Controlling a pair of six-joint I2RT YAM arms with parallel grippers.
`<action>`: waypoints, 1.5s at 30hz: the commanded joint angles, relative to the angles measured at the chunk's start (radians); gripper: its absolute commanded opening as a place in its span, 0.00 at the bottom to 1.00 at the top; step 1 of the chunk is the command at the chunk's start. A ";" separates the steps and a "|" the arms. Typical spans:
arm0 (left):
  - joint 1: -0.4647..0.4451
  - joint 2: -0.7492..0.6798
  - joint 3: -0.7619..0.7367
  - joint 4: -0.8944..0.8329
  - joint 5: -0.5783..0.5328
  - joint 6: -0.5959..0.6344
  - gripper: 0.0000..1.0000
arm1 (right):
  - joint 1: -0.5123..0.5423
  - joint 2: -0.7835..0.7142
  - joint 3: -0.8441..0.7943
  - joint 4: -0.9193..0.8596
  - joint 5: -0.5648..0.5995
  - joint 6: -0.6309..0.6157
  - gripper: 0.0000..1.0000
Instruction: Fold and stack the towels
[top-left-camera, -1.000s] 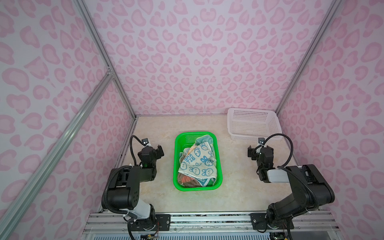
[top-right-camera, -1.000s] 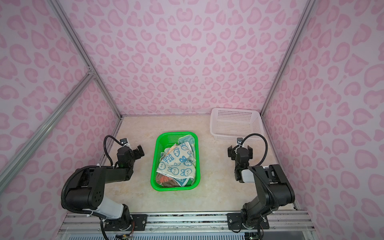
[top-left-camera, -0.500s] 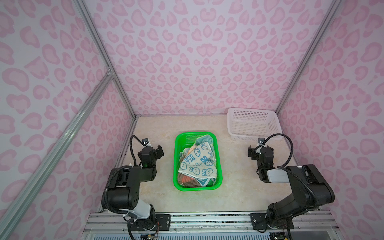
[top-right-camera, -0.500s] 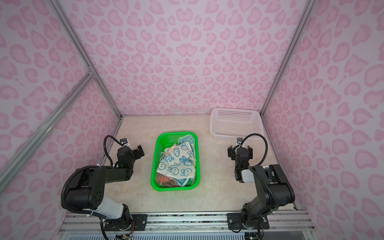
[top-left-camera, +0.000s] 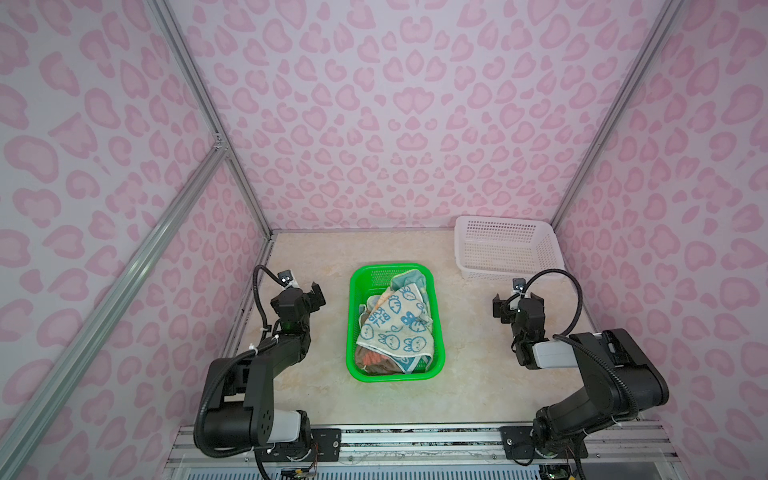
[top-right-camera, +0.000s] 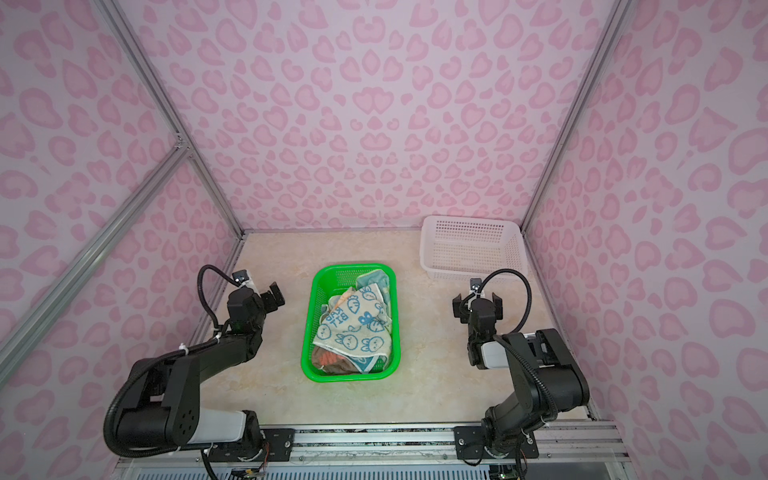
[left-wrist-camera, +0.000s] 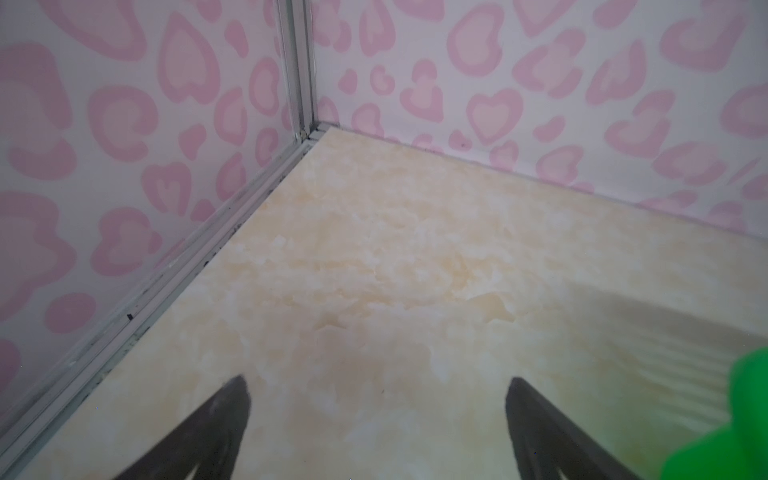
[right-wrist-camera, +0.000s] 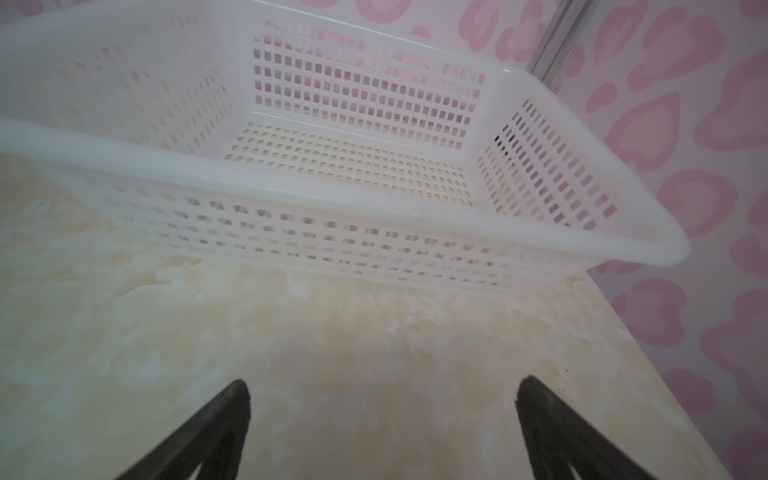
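Unfolded towels (top-left-camera: 397, 332) lie heaped in a green basket (top-left-camera: 395, 377) at the middle of the marble-patterned surface (top-left-camera: 478, 374), ringed on every side by the basket's perforated walls; a white basket (top-left-camera: 503, 249) stands in the far right corner, hemmed in by pink heart-print walls (top-left-camera: 395, 124); a strip of surface separates the green basket from each arm.

The left arm (top-left-camera: 257, 374) sits folded along the left edge, elbow raised by the near edge, forearm reaching low; the left end effector (top-left-camera: 314, 296) aims toward the far edge, fingers spread wide over the surface and gripping nothing; the right arm (top-left-camera: 602, 374) mirrors it along the right edge; the right end effector (top-left-camera: 517, 302), likewise spread and unladen, points at the white basket's near wall, close but apart.

The rabbit-print towel (top-left-camera: 399, 328) tops the heap, rumpled, its length running with the basket's long axis, from near edge to far edge; an orange towel (top-left-camera: 372, 358) shows beneath it at the near end; a pale teal-marked towel (top-left-camera: 409, 279) bunches at the far end.
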 joint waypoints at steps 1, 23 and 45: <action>-0.011 -0.125 0.027 -0.235 -0.027 -0.076 0.98 | 0.019 -0.027 -0.027 0.090 0.037 -0.042 1.00; -0.335 0.034 0.480 -1.117 0.091 -0.301 0.98 | 0.254 -0.528 0.270 -0.956 -0.039 0.049 1.00; -0.252 0.471 0.931 -1.270 -0.058 -0.216 0.02 | 0.408 -0.361 0.350 -0.929 -0.095 0.088 1.00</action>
